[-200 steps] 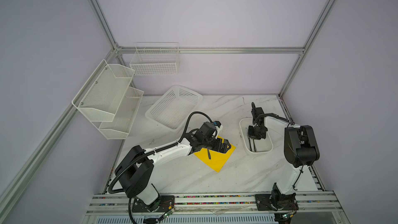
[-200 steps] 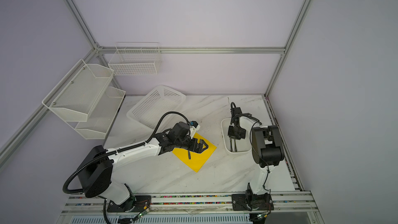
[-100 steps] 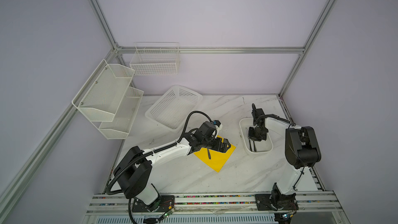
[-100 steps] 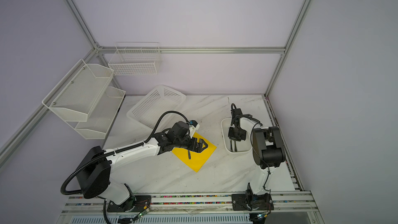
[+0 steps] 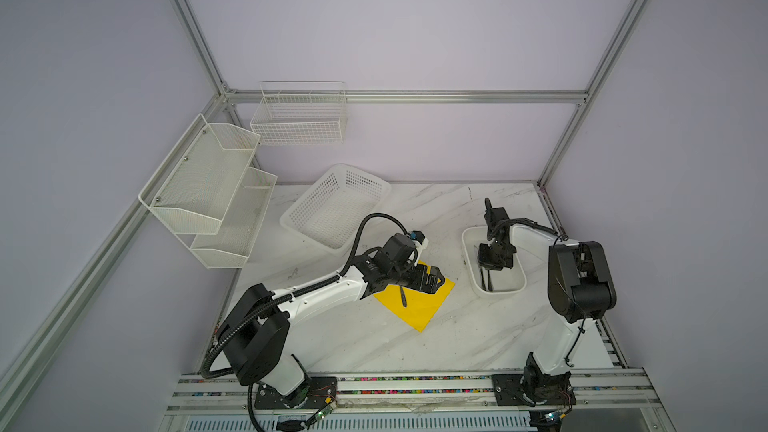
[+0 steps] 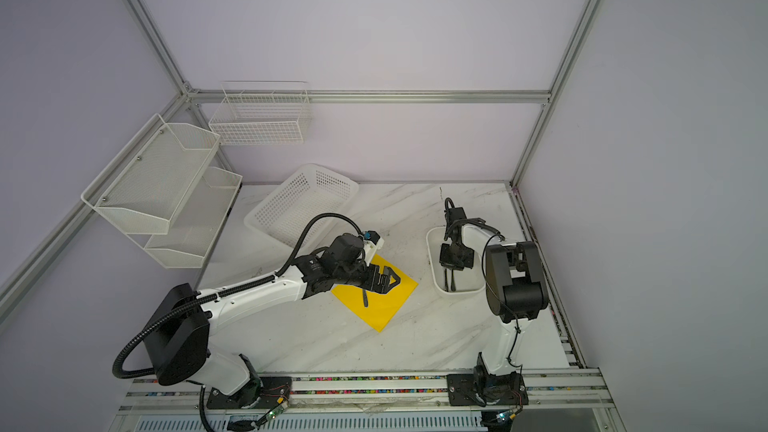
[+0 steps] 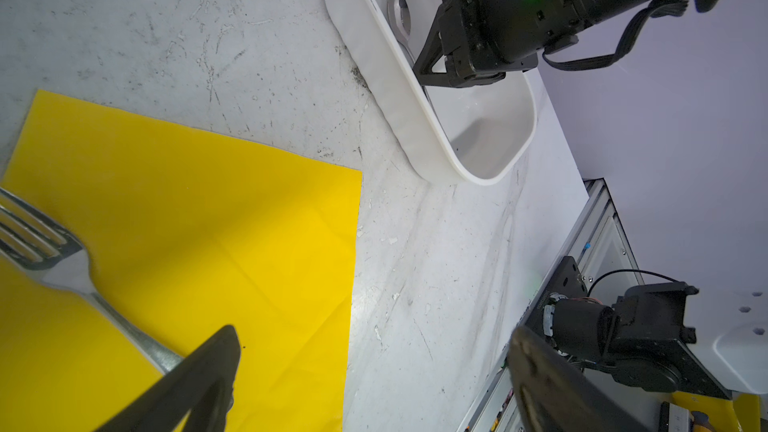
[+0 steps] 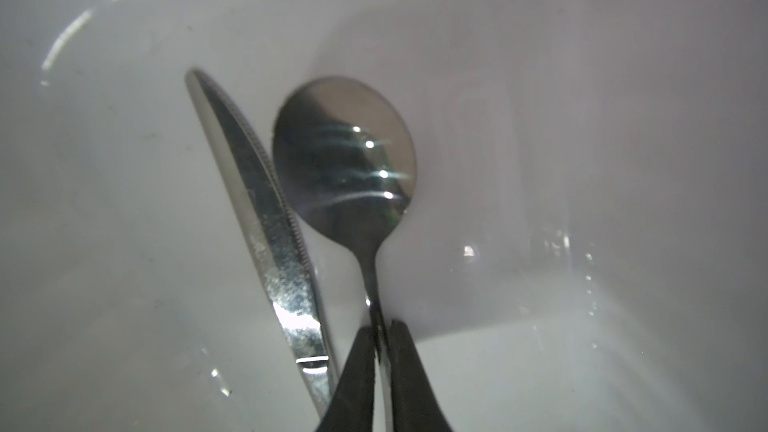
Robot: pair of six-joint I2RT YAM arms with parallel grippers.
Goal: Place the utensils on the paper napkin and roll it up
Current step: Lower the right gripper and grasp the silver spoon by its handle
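The fork (image 7: 62, 268) is lying on the yellow paper napkin (image 7: 228, 222), and in both top views it is showing as a slim dark bar on the sheet (image 5: 402, 296) (image 6: 365, 297). The napkin is lying flat on the marble table (image 5: 374, 347), turned cornerwise to the table's front edge. I am holding my left gripper (image 7: 372, 336) over the napkin's far side with the jaws spread wide, gripping nothing; in the wrist view the fork's handle is running behind one finger (image 7: 216, 351).

The spoon (image 8: 345, 160) and the knife (image 8: 257, 209) are lying in the white tray (image 5: 466, 255), which is sitting to the right of the napkin, apart from it. The knife's blade is lying just beside the spoon's bowl. I am reaching my right gripper (image 8: 380, 330) down into the tray, and its two fingers are pinching the spoon's thin handle just behind the bowl.

Farther back on the left, a white perforated basket (image 5: 336, 209) is resting on the table, and a two-tier mesh shelf (image 5: 208, 184) and a wire basket (image 5: 299, 118) are hanging on the walls.
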